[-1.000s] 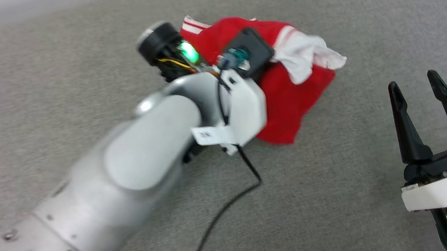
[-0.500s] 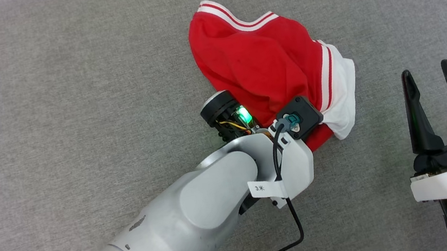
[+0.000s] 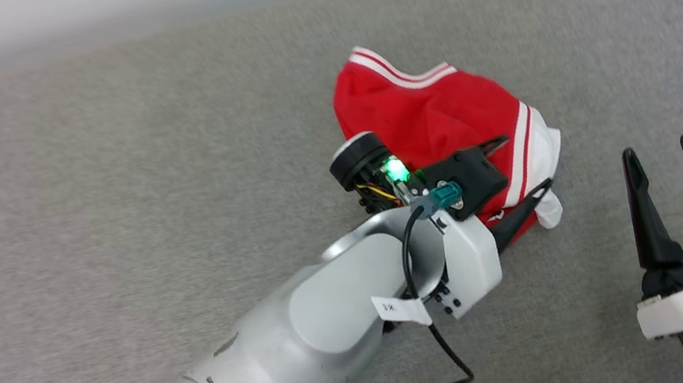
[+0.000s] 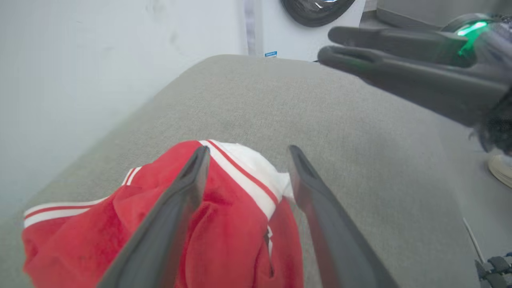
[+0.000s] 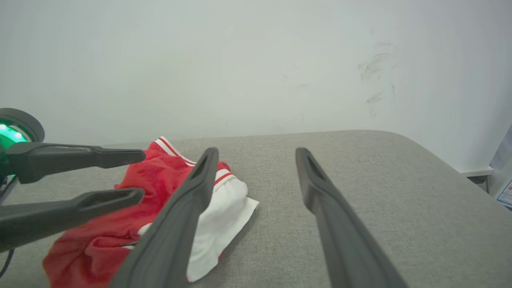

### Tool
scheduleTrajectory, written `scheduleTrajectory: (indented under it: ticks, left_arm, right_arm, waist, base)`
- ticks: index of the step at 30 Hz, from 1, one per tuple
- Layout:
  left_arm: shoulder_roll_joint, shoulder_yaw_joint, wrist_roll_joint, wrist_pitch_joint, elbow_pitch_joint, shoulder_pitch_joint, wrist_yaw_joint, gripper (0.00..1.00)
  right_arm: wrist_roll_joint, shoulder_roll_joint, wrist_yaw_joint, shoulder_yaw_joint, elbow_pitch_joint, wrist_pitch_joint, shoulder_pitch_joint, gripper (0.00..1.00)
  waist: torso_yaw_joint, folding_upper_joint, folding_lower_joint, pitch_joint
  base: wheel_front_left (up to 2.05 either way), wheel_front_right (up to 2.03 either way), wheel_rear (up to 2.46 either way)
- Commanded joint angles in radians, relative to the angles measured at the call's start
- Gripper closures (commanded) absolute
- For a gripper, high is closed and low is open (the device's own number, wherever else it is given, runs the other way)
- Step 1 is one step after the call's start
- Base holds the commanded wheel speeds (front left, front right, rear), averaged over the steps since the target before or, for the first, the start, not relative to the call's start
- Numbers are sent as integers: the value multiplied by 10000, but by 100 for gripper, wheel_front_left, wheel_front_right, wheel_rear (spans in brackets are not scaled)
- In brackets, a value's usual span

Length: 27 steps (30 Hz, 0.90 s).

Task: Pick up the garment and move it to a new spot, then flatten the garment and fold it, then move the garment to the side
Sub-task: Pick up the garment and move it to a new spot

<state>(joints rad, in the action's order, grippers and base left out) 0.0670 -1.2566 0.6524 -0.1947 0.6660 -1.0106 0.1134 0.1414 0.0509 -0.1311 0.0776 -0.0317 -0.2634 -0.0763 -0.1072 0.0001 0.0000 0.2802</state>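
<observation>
Head view: one grey padded surface point(image 3: 105, 189) meets one pale wall point(image 3: 143, 3) at twelve o'clock. One red shirt point(image 3: 432, 114) lies at one o'clock. Two claws, the left claw point(image 3: 527, 162) and the right claw point(image 3: 658, 149), are both spread wide and empty.

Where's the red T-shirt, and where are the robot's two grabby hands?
red T-shirt point(image 3: 432, 114), head view, on its red body cloth.
left gripper point(image 3: 528, 160), head view, midway between its spread fingertips.
right gripper point(image 3: 657, 145), head view, midway between its spread fingertips.
</observation>
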Motion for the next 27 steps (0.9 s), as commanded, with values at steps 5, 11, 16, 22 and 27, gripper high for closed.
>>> scheduleTrajectory:
  ticks: [5,11,16,22,27]
  left_arm:
    - [352,651,72,-570,-734,655,-815,0]
    - [1311,1940,-147,-717,-1967,1545,-2004,0]
    - [2223,3432,-720,-704,-3272,2807,-2967,0]
    - [2860,5661,-1242,-706,-4402,4613,-3880,0]
    - [3050,7297,-1868,-706,-5122,6189,-4049,0]
  right_arm:
    - [-134,-11,7,106,152,-21,560,0]
    - [-220,-11,7,243,218,-21,941,0]
    - [-265,-13,7,344,250,-21,1189,0]
    - [-285,-11,7,419,282,-21,1398,0]
    - [-303,-11,7,392,371,-22,1475,0]
  waist:
    - [682,-1,0,-1225]
    - [1002,-1,0,-1749]
    - [1195,-1,0,-2050]
    - [1358,-1,0,-2224]
    - [1396,-1,0,-2362]
  base:
    - [0,0,0]
    - [0,0,0]
    - [0,0,0]
    - [0,0,0]
    - [0,0,0]
